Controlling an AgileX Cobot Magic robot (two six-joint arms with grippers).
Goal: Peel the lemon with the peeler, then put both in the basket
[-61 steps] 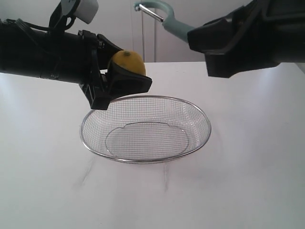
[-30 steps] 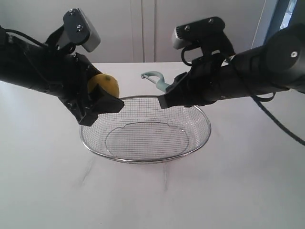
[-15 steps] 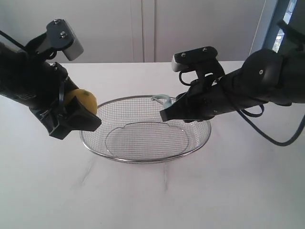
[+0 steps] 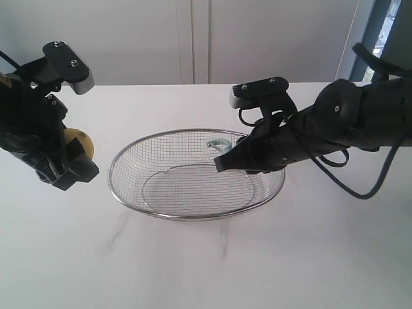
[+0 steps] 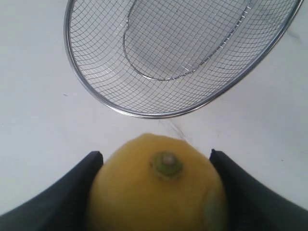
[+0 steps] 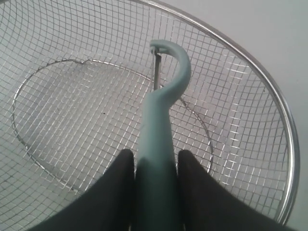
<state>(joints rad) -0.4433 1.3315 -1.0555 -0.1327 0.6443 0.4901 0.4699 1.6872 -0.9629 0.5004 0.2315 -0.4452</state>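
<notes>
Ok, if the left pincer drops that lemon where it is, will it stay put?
Probably not: the lemon is oval and smooth-skinned, so it would likely roll on the flat table. It looks firm, unsquashed in the left pincer, so bruising seems unlikely.

— What are you counting there?
— I'm counting one lemon (image 4: 82, 142), one peeler (image 6: 161, 139), one basket (image 4: 138, 164).
— And the arms?
— Two are showing: left gripper (image 5: 156, 161), right gripper (image 6: 153, 161).
</notes>
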